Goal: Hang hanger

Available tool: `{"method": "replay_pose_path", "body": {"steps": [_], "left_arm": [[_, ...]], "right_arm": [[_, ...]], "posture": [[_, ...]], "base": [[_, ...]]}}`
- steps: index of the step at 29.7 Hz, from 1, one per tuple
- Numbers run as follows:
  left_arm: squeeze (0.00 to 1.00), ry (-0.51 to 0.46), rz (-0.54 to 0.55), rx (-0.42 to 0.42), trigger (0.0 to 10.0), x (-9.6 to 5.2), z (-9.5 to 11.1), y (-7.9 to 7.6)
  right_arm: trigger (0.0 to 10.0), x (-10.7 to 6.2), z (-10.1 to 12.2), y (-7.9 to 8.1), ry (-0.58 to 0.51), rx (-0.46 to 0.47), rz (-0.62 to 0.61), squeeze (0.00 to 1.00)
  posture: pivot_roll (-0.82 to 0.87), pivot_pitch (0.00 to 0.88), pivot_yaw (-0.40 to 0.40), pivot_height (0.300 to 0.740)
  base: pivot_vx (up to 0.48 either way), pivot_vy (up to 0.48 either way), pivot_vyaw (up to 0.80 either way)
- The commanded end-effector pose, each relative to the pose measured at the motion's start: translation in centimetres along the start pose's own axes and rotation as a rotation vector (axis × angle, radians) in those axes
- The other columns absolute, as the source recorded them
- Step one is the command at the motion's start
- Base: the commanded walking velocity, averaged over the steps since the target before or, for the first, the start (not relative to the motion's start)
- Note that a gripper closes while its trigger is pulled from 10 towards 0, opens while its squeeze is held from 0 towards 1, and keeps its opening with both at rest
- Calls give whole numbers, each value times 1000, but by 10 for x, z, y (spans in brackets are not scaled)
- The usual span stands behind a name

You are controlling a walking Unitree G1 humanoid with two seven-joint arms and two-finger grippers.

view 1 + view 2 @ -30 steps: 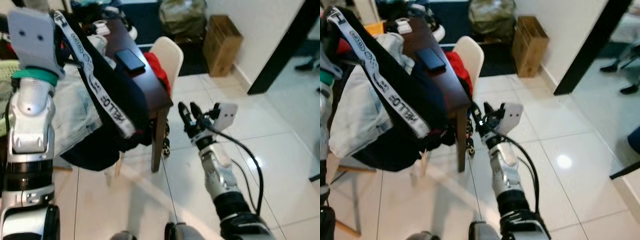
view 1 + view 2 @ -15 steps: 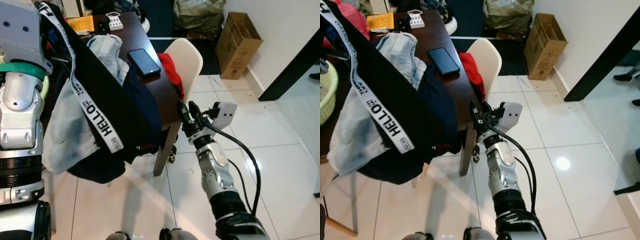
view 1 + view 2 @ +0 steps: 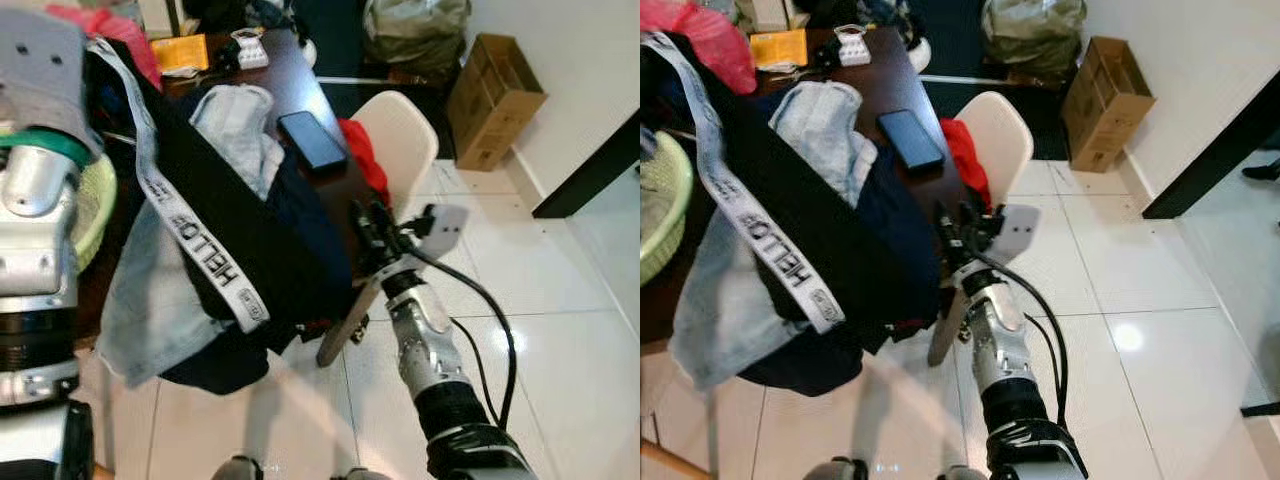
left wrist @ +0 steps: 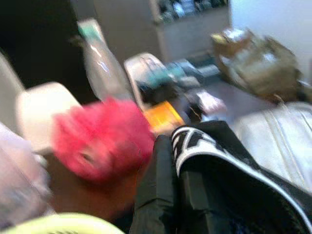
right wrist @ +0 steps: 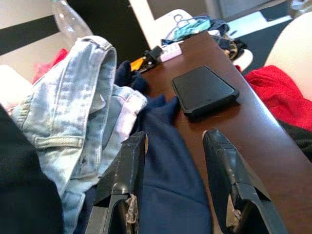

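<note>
A black garment with a white "HELLO" band (image 3: pixel 200 240) hangs from my raised left arm (image 3: pixel 40 180) and drapes over the table's near side. Up close in the blurred left wrist view, the same black cloth and its white band (image 4: pixel 204 146) show. I cannot make out a hanger. My right gripper (image 3: pixel 372 222) is open at the table's right edge, just short of the black phone (image 5: pixel 204 90). Its two black fingers (image 5: pixel 122 180) hover over a navy cloth (image 5: pixel 165 170) and the dark wood.
Pale blue jeans (image 3: pixel 235 120) lie heaped on the dark table (image 3: pixel 290 85). A white chair (image 3: pixel 400 130) with a red cloth (image 3: pixel 365 165) stands at the table's right. A green basket (image 3: pixel 90 200) sits left, and a cardboard box (image 3: pixel 495 85) far right on the white tiled floor (image 3: pixel 520 270).
The camera has shifted, so more of the table shows. My right gripper has come in from beside the table leg to the table's edge near the phone.
</note>
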State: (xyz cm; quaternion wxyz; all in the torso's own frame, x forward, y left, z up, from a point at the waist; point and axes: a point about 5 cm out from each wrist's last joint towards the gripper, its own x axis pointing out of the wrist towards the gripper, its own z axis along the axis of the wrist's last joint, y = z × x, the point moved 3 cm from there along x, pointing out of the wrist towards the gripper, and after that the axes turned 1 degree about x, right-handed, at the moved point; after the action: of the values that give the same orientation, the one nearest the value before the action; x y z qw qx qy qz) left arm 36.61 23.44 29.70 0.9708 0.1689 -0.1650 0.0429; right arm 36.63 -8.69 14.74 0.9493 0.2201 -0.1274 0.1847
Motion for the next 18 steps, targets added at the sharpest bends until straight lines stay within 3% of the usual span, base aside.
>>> {"method": "replay_pose_path", "body": {"steps": [1, 9, 13, 18], "left_arm": [[0, 47, -24, -38, 10000, -2, -9, -9], [0, 96, -44, -24, 10000, -5, -23, -19], [0, 104, -31, 0, 10000, -5, -24, -16], [0, 114, 40, 38, 10000, -4, -21, 1]], "right_arm": [[10000, -7, -4, -9, 11, 11, -35, 0], [10000, -8, -2, -10, 4, 15, -41, 0], [10000, -8, -1, -11, -1, 17, -42, 0], [10000, -6, 1, -11, -7, 22, -39, 0]], "posture": [[79, 46, -1, 740], [77, 39, 3, 740], [76, 38, 3, 740], [77, 46, 2, 740]], "base": [[0, 0, 0], [0, 0, 0], [0, 0, 0], [0, 0, 0]]}}
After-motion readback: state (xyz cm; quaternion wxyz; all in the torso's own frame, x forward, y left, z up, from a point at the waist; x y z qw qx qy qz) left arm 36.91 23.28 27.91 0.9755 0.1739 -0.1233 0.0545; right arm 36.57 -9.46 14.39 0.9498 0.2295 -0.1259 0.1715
